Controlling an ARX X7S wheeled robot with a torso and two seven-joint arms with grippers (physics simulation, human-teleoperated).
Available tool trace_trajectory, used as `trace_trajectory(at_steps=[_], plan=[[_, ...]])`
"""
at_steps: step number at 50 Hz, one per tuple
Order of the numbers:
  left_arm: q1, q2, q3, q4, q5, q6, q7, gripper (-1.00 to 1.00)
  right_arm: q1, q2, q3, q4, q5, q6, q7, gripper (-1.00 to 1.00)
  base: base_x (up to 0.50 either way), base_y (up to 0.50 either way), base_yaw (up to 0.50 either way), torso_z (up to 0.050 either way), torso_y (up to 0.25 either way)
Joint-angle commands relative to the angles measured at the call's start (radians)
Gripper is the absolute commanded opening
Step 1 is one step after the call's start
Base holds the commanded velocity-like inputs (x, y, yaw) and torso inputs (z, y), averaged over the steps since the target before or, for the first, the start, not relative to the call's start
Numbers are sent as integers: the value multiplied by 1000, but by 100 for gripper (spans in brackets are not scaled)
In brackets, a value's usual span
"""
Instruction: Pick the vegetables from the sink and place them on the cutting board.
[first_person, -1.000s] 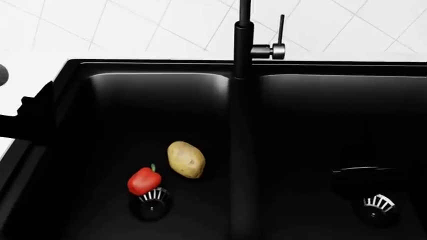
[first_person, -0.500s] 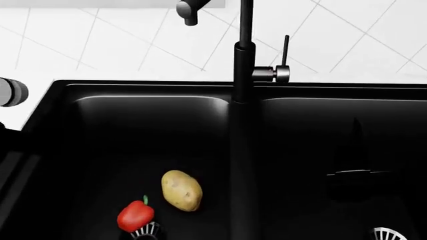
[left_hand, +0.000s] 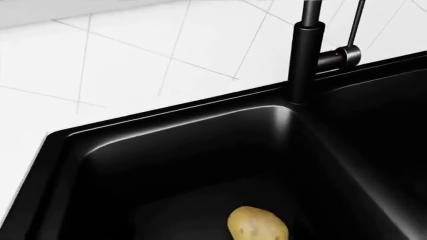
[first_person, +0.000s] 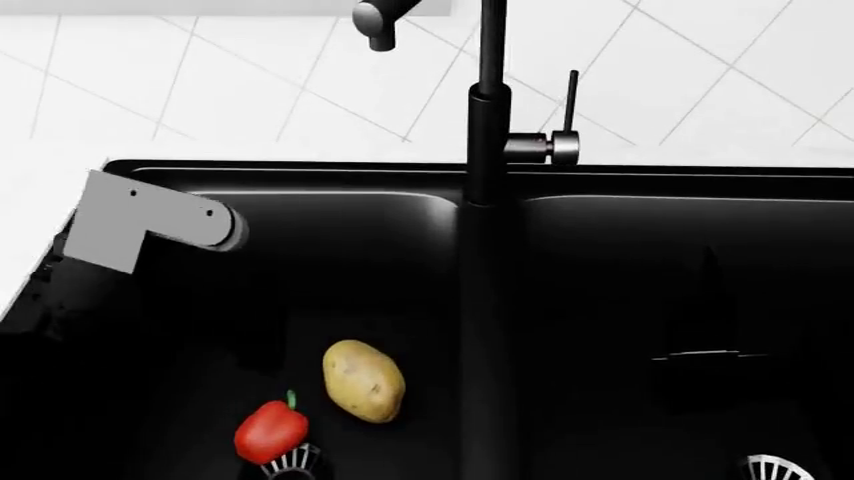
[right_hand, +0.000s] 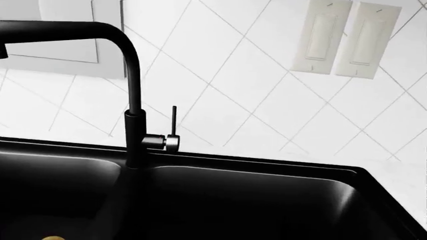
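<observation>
- Jaws of both grippers can't be made out against the black sink (first_person: 307, 180).
- Potato (first_person: 363, 381) and red bell pepper (first_person: 271, 430) lie at the head view's lower left, beside a drain (first_person: 296, 464).

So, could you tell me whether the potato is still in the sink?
In: the potato lies on the sink's left basin floor beside the red bell pepper.

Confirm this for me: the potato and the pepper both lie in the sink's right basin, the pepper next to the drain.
Wrong basin. The head view shows the potato and the pepper in the sink's left basin, left of the faucet and divider. The pepper does sit next to the drain.
</observation>
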Motion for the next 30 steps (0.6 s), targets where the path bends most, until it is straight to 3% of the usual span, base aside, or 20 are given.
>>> trace_trajectory(at_steps=[1, 14, 20, 25, 30], plan=[[3, 54, 63, -223, 23, 162, 20, 100, -41, 2, 11, -2, -27, -36, -19, 100, 0, 0, 0, 0, 0], [-36, 104, 190, -627, 114, 435, 11, 100, -61, 13, 10, -5, -21, -43, -16, 100, 0, 0, 0, 0, 0], [-69, 127, 224, -797, 113, 531, 29, 100, -81, 10, -6, 1, -53, -69, -39, 100, 0, 0, 0, 0, 0], [-64, 116, 273, -832, 128, 574, 28, 100, -102, 10, -13, 4, -69, -86, -55, 100, 0, 0, 0, 0, 0], [-126, 143, 311, -1017, 115, 630, 21, 100, -124, 2, -25, 7, -93, -107, -68, 100, 0, 0, 0, 0, 0]])
